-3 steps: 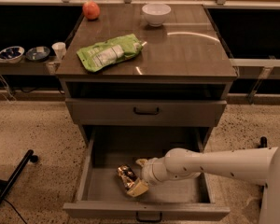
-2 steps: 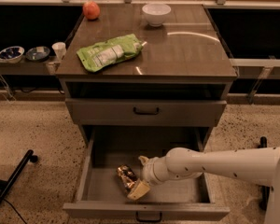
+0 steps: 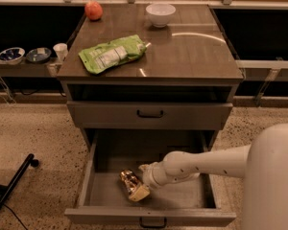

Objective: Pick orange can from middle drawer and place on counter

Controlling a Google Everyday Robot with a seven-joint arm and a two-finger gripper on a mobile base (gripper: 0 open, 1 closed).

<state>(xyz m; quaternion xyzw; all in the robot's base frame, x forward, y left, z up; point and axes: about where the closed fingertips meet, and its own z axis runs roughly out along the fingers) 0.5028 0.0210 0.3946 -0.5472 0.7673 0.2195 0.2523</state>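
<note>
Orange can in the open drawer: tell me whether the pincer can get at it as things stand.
Probably yes. The middle drawer is pulled out, and the pincer is down inside it, right beside the orange can, with nothing between them.

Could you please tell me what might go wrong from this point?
The end effector sits low in the open drawer, at the can, which lies on its side; the can might slip away. Lifting out, the arm could hit the shut drawer front above.
</note>
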